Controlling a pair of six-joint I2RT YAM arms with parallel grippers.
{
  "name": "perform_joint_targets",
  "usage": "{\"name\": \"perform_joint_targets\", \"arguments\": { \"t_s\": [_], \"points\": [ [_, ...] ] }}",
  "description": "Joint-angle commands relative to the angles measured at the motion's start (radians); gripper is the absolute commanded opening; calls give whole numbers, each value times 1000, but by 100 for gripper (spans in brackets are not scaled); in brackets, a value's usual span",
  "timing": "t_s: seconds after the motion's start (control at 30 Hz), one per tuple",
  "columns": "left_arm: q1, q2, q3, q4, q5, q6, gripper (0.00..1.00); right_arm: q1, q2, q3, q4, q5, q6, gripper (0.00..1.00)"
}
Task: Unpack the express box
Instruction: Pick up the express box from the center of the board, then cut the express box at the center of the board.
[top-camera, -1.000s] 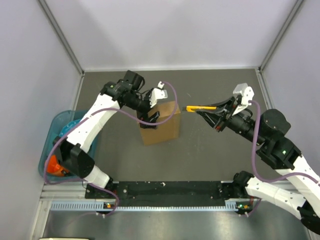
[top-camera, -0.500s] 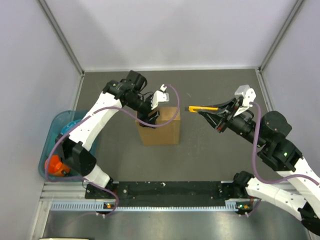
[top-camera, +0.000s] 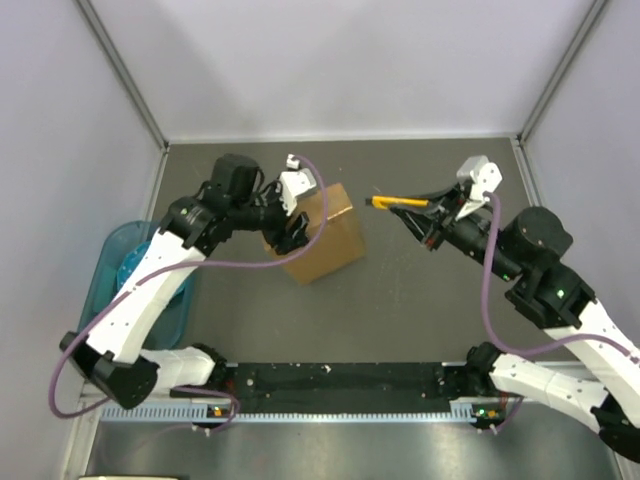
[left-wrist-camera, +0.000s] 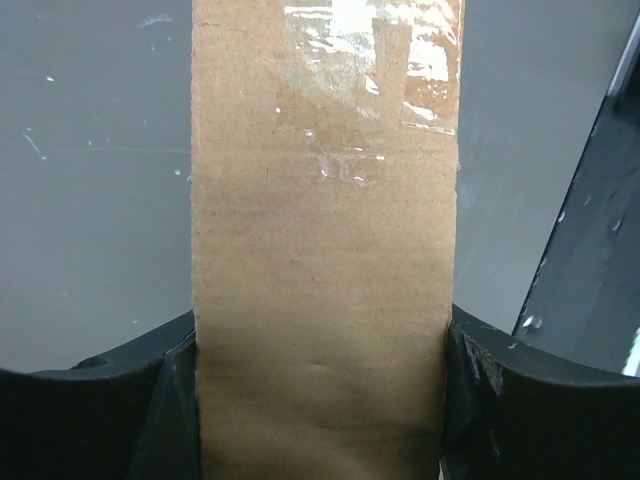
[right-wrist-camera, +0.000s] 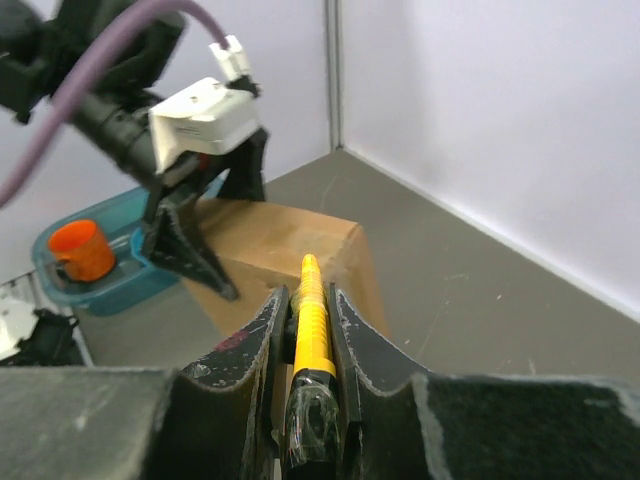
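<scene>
The express box (top-camera: 322, 235) is plain brown cardboard, tilted at the middle of the grey table. My left gripper (top-camera: 287, 228) is shut on its left edge; in the left wrist view the box (left-wrist-camera: 325, 250) fills the gap between both black fingers (left-wrist-camera: 160, 400), with clear tape near its far end. My right gripper (top-camera: 425, 222) is shut on a yellow utility knife (top-camera: 400, 202), held in the air right of the box, its tip pointing left at it. In the right wrist view the knife (right-wrist-camera: 310, 320) sits between the fingers, with the box (right-wrist-camera: 290, 255) and the left gripper beyond.
A teal bin (top-camera: 120, 285) stands at the table's left edge; in the right wrist view it holds an orange cup (right-wrist-camera: 78, 250). White walls close the back and sides. A black rail (top-camera: 340, 380) runs along the near edge.
My left gripper has risen, turning and tilting the box. My right gripper has moved slightly toward the back with the knife.
</scene>
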Motion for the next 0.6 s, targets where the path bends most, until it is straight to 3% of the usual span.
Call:
{"name": "perform_joint_targets", "arguments": {
  "t_s": [0.0,0.17,0.33,0.53,0.57],
  "points": [
    [3,-126,-110,316,80,-340,4,2,75,81,102,35,-105,0],
    [57,-273,-432,537,85,-506,0,4,45,-62,353,46,-149,0],
    [149,-322,-602,560,143,-565,0,43,60,-108,381,55,-243,0],
    [222,-405,-739,590,284,-444,0,109,40,-229,432,41,-317,0],
    [225,-411,-744,567,321,-348,0,114,21,-248,438,29,-321,0]
  ]
}}
